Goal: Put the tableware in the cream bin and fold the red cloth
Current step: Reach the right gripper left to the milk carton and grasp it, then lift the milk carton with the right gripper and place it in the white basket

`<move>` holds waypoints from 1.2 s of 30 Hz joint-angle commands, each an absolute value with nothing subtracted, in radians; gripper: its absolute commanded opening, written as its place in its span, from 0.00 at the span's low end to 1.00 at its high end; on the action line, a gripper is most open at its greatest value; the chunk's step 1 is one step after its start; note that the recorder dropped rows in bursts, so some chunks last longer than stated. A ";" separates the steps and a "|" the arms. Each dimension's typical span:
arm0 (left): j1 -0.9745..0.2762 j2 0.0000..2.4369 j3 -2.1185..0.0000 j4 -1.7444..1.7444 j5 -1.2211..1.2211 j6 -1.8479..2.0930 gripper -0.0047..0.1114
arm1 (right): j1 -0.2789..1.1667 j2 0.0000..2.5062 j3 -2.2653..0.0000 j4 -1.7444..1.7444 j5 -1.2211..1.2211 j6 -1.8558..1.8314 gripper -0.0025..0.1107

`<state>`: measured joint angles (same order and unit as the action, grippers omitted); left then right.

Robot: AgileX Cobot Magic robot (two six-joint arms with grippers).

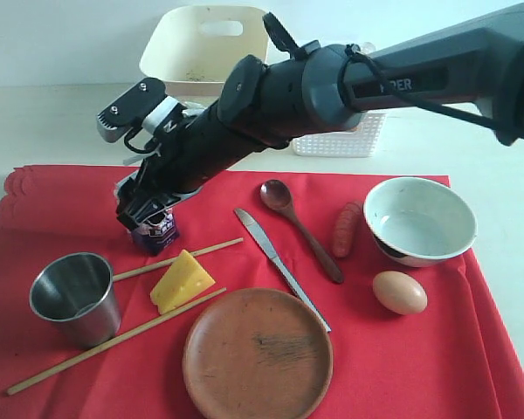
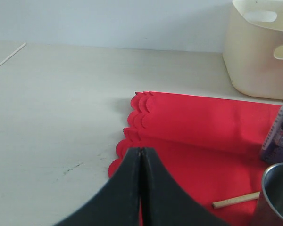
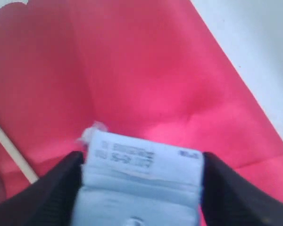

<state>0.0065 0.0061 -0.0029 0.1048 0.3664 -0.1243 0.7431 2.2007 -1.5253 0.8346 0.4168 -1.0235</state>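
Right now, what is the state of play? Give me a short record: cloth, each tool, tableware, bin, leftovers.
red cloth: spread flat, unfolded
right tool: closing on the milk carton, which stands on the red cloth
left tool: shut, empty, near the cloth's scalloped edge
tableware on cloth: bowl, steel cup, plate, spoon, knife, chopsticks
cream bin: behind the cloth, partly hidden by the arm; no tableware seen inside
other food: cheese, egg, sausage

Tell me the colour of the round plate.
Brown, reddish like terracotta; the round plate shows best in the exterior view.
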 commanded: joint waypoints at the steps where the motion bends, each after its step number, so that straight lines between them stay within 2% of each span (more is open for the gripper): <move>1: -0.001 0.000 0.000 0.104 0.360 -0.124 0.04 | 0.744 2.200 -1.531 0.837 0.414 -1.021 0.33; 4: -0.001 0.000 0.000 0.104 0.360 -0.124 0.04 | 0.744 2.200 -1.531 0.837 0.420 -1.019 0.15; 7: -0.001 0.000 0.000 0.104 0.360 -0.124 0.04 | 0.744 2.198 -1.531 0.837 0.427 -1.001 0.03; 21: -0.001 0.000 0.000 0.104 0.360 -0.124 0.04 | 0.727 1.985 -1.531 0.784 0.433 -0.990 0.02; 26: -0.001 0.000 0.000 0.104 0.360 -0.124 0.04 | 0.653 1.881 -1.531 0.777 0.415 -0.965 0.02; 36: -0.001 0.000 0.000 0.104 0.360 -0.124 0.04 | 0.397 1.811 -1.531 0.774 0.384 -0.912 0.02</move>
